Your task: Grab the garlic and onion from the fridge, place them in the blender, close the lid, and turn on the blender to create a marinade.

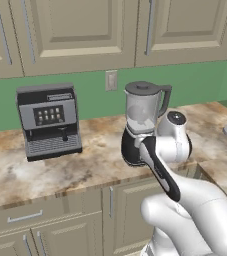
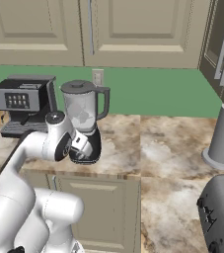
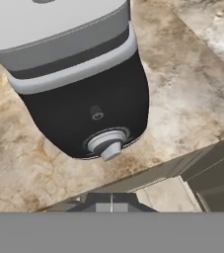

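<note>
The blender (image 1: 142,117) (image 2: 84,116) stands on the marble counter, a clear jar on a rounded black base. Its dark grey lid (image 1: 144,87) (image 2: 78,85) sits on top of the jar. Pale shapes show through the jar; I cannot tell whether they are the garlic and onion. My gripper (image 3: 111,201) (image 2: 86,147) is shut and empty, low at the front of the base. In the hand view its tips point at the silver knob (image 3: 107,143), a short gap away. The fridge is out of view.
A grey-black coffee machine (image 1: 49,120) (image 2: 22,101) stands left of the blender. To the right are a grey cylinder on a round foot (image 2: 223,138) and a dark toaster (image 2: 221,210). Beige cabinets hang above; the counter edge (image 3: 148,178) runs just under my hand.
</note>
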Robot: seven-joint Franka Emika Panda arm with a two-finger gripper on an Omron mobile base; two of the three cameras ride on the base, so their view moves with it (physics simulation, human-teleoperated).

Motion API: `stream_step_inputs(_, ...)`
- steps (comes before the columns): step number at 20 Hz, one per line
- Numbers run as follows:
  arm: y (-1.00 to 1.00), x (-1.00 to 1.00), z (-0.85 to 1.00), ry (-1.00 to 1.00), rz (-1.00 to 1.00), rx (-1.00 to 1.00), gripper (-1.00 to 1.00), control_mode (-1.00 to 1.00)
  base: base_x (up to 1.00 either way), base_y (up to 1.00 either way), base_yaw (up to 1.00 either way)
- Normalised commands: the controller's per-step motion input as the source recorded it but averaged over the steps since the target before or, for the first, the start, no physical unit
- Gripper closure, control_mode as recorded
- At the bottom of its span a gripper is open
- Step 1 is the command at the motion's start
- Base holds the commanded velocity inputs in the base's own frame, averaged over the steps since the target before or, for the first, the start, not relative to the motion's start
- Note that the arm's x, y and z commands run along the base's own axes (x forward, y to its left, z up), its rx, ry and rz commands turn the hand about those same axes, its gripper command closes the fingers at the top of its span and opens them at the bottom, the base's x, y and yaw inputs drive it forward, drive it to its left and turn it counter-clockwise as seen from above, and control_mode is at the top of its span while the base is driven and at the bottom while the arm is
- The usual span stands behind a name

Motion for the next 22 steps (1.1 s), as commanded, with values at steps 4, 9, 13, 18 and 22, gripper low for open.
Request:
stream_step_inputs(4, -0.02, 0.02, 0.00, -0.02, 0.00, 0.00, 1.00, -1.00, 0.00, 0.00, 0.00)
stream_step_inputs(9, 0.00, 0.20, 0.00, 0.00, 0.00, 0.00, 1.00, -1.00, 0.00, 0.00, 0.00)
stream_step_inputs(13, 0.01, 0.30, 0.00, 0.00, 0.00, 0.00, 1.00, -1.00, 0.00, 0.00, 0.00)
stream_step_inputs(18, 0.00, 0.07, 0.00, 0.00, 0.01, 0.00, 1.00, -1.00, 0.00, 0.00, 0.00)
stream_step_inputs(22, 0.00, 0.02, 0.00, 0.00, 0.01, 0.00, 1.00, -1.00, 0.00, 0.00, 0.00)
